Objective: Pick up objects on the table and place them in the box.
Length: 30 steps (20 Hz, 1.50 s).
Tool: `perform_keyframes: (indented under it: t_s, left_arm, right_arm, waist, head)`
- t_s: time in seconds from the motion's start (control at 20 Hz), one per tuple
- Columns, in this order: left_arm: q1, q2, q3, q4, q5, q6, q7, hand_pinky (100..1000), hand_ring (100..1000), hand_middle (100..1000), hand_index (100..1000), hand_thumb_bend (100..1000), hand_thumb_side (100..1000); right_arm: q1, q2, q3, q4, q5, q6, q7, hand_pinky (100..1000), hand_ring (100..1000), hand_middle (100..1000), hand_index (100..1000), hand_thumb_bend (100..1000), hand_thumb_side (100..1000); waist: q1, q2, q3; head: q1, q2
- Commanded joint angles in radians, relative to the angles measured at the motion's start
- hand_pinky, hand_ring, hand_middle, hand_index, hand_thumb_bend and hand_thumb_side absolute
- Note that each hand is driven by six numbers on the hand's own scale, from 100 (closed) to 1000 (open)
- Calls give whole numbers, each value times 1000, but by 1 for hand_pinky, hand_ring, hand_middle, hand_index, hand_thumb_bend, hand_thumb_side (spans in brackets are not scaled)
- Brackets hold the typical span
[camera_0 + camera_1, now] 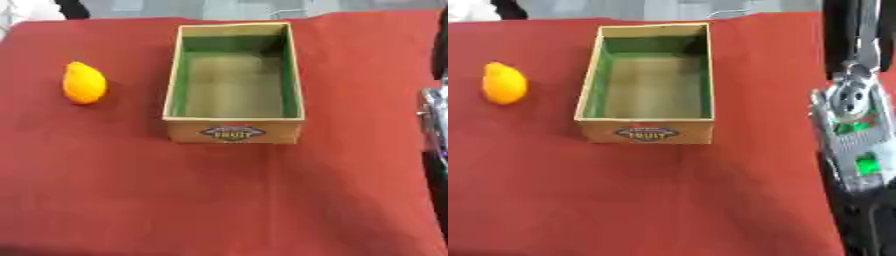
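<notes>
Table cover: a red cloth (pixel 219 200) lay over the whole work surface, with a few soft folds toward the near side.
Fruit: an orange-yellow fruit (pixel 84 83), rounded with a slightly pointed top, sat on the cloth at the left, well apart from the box and touched by nothing.
Box: an open cardboard box (pixel 234 133) stood in the middle of the cloth, its long sides running away from the camera. Its inner walls were green and its floor a bare tan. A dark oval label reading FRUIT (pixel 233 133) showed on the near end wall. Nothing could be seen lying inside it.
Right arm: a silver and black arm (pixel 852 135) came down the right edge of the right eye view, well right of the box, with small green patches on its grey housing; only a sliver of it showed in the left eye view.
Right hand: it was cut off by the frame, so I cannot tell whether it was released, clenched or grasping anything.
Left hand: it showed in neither view.
</notes>
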Motion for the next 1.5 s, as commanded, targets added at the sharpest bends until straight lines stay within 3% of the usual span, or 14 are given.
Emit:
perform_keyframes:
  t_s: [0.05,0.2,0.5,0.8,0.9,1.0,1.1,1.3,1.5]
  left_arm:
    - [-35,99,15,-19,-88,-2,26,536,543,559,817,100,840]
    - [-69,156,4,-19,-172,10,54,532,542,560,824,100,811]
    - [-140,223,-34,-19,-202,69,108,536,551,576,842,122,780]
    - [-245,365,-78,41,-341,110,91,553,574,607,863,163,742]
    - [-283,416,-103,94,-397,112,56,563,588,623,872,205,704]
    - [-320,456,-128,149,-440,104,5,554,577,606,858,173,565]
    - [-356,489,-154,207,-448,92,-39,561,580,610,861,208,538]
    - [-433,554,-199,320,-496,57,-126,587,611,641,879,289,625]
    - [-539,587,-250,434,-614,6,-290,627,662,680,894,370,692]
  right_arm:
    - [-8,-12,1,-20,4,-2,6,790,737,547,830,100,1000]
    - [-7,-12,3,-20,6,-2,8,790,737,547,830,100,1000]
    - [-7,-14,5,-20,6,-1,11,790,737,547,830,100,1000]
    - [-1,-18,7,-20,7,1,14,790,738,546,829,100,1000]
    - [-1,-19,8,-20,8,1,15,790,738,546,829,100,1000]
    - [0,-21,9,-20,9,4,16,790,738,546,829,100,1000]
    - [0,-23,10,-20,10,6,17,790,738,546,829,100,1000]
    - [-1,-27,14,-20,9,8,22,791,738,546,829,100,1000]
    - [-8,-32,17,-20,7,12,27,790,738,546,828,100,1000]
  waist:
    - [2,-24,0]
    - [4,-26,-3]
    - [9,-28,-9]
    - [16,-34,-6]
    - [18,-36,-6]
    - [18,-36,-7]
    - [19,-36,-6]
    - [20,-34,-7]
    - [13,-32,-12]
  head:
    - [-10,16]
    - [-18,29]
    - [-1,37]
    - [9,44]
    - [17,44]
    - [24,42]
    - [28,38]
    - [28,31]
    - [20,24]
